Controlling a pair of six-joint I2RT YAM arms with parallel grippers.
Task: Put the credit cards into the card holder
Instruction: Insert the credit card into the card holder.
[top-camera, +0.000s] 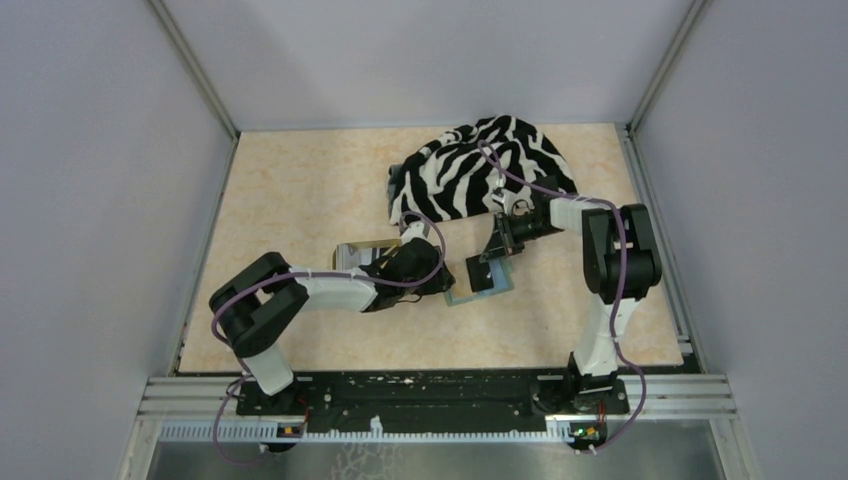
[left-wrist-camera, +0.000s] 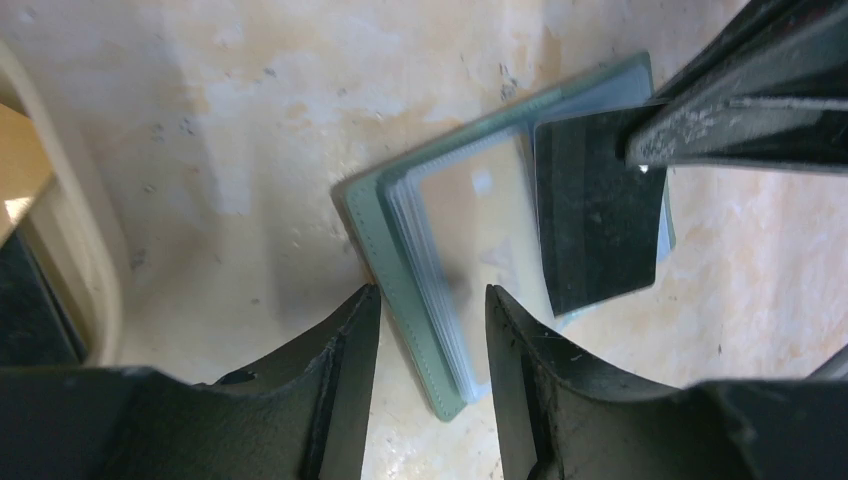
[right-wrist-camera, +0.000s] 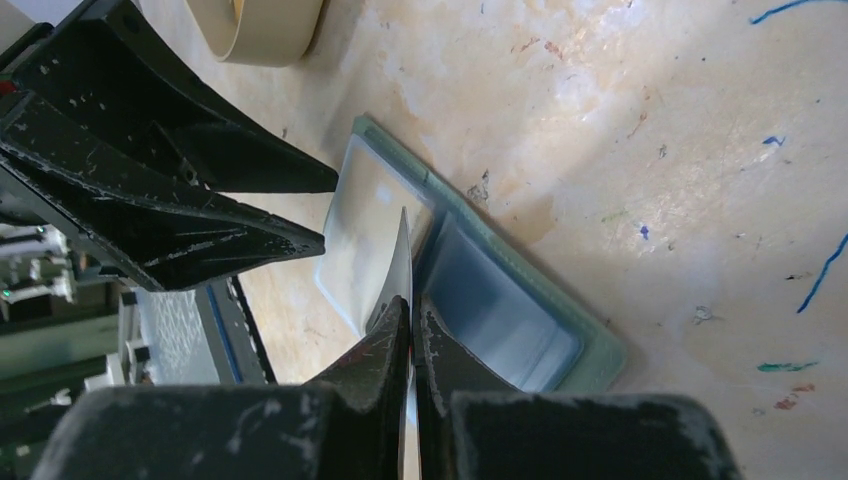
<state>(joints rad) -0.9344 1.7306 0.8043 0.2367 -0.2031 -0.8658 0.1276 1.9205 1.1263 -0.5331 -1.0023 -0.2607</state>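
Spread widest, the pale marbled tabletop (top-camera: 300, 200), with a zebra-striped cloth (top-camera: 480, 170) heaped at the far side and a tan tray (right-wrist-camera: 265, 28) nearer, left of centre, half hidden under the left arm. Just right of the tray, lying open and flat, the sage-green card holder (top-camera: 468, 297), clear sleeves stacked inside. Probably light and floppy at the fold, and apt to skate on the smooth top unless pinned. Best steadied by the firmer green border, not by the slick sleeves. Over its left border, the left gripper (left-wrist-camera: 432, 305), half spread and closed on nothing. Above the holder, the right gripper (right-wrist-camera: 412, 310), clamped tight on one dark credit card (left-wrist-camera: 595, 220). Thin, stiff, light and slippery by the look of it. Safest pinched at one edge, well clear of the end bound for a pocket, and fed in square rather than skewed. From the top view, only the layout, with much of the holder masked by both grippers. From the left wrist, the card's broad dark face, the fanned sleeve edges, and a yellow-orange patch (left-wrist-camera: 18, 160) in the tray, perhaps more cards, too cropped to tell. From the right wrist, the card edge-on as a sliver near the fold; cannot tell whether its lower edge has entered a sleeve.
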